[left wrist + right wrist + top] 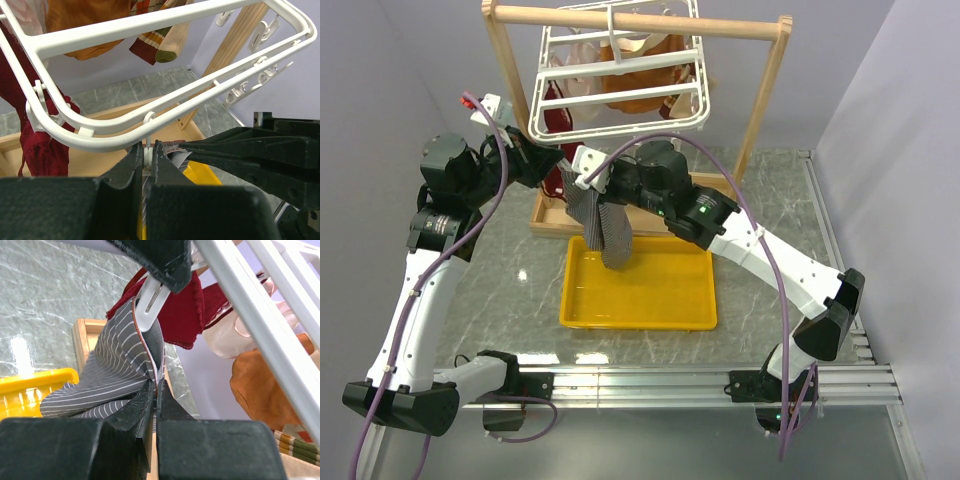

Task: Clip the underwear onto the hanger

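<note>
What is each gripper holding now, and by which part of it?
The left gripper pinches a white clip hanging under the hanger, by its upper end. The right gripper holds the striped underwear by its edge, right below that clip.

The grey marbled table before me carried a yellow tray near its middle. Just behind it stood the flat base of a wooden frame stand. A metal rail ran along the near edge, where my arms were bolted.
</note>
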`<move>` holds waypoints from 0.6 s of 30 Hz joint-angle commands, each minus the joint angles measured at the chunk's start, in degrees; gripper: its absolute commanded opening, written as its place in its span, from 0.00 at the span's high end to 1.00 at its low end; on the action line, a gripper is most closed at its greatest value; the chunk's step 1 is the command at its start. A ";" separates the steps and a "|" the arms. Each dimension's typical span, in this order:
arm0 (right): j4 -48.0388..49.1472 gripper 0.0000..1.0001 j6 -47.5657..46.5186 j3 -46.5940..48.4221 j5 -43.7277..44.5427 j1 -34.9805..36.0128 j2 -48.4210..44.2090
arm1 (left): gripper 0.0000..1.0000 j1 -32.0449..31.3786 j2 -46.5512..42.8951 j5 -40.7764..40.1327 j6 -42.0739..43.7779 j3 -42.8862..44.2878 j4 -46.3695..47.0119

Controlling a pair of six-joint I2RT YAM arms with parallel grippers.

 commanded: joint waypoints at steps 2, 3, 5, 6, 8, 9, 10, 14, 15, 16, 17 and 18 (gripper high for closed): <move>1.13 1.00 -0.60 4.18 0.54 0.38 -0.45 | 1.00 -0.09 0.17 1.75 2.90 0.50 -7.37; 0.96 1.00 -0.61 4.70 0.63 0.38 -0.28 | 1.00 -0.09 0.26 1.66 3.42 0.59 -7.38; 0.52 1.00 -0.52 5.41 0.37 0.38 -0.01 | 1.00 -0.09 0.26 1.57 3.69 0.85 -7.55; 0.25 1.00 -0.52 6.02 0.37 0.38 0.25 | 1.00 -0.09 0.26 1.57 3.95 0.94 -7.73; -0.01 1.00 -0.61 6.38 0.36 0.38 0.52 | 0.94 -0.09 0.18 1.31 4.13 1.03 -7.64; -0.01 1.00 -0.61 6.46 0.28 0.47 0.60 | 0.90 -0.09 0.09 1.22 3.96 1.12 -7.55; -0.10 1.00 -0.69 6.55 0.19 0.38 0.61 | 0.86 -0.09 0.00 1.05 3.96 1.03 -7.46; -0.28 1.00 -0.69 6.47 0.10 0.29 0.78 | 0.59 -0.09 -0.35 0.43 3.17 1.29 -7.64; -0.36 1.00 -0.69 6.47 0.10 0.38 0.78 | 0.56 -0.09 -0.44 -0.09 2.82 1.38 -7.73; -0.10 1.00 -0.69 6.55 0.01 0.38 0.87 | 0.53 -0.09 -0.53 -0.36 2.73 1.64 -7.81; -0.27 1.00 -0.69 6.55 -0.16 0.38 0.96 | 0.46 -0.09 -0.79 -0.54 2.64 1.82 -7.73; -0.19 1.00 -0.69 6.73 -0.16 0.38 1.13 | 0.42 -0.09 -0.97 -1.41 2.29 1.82 -7.55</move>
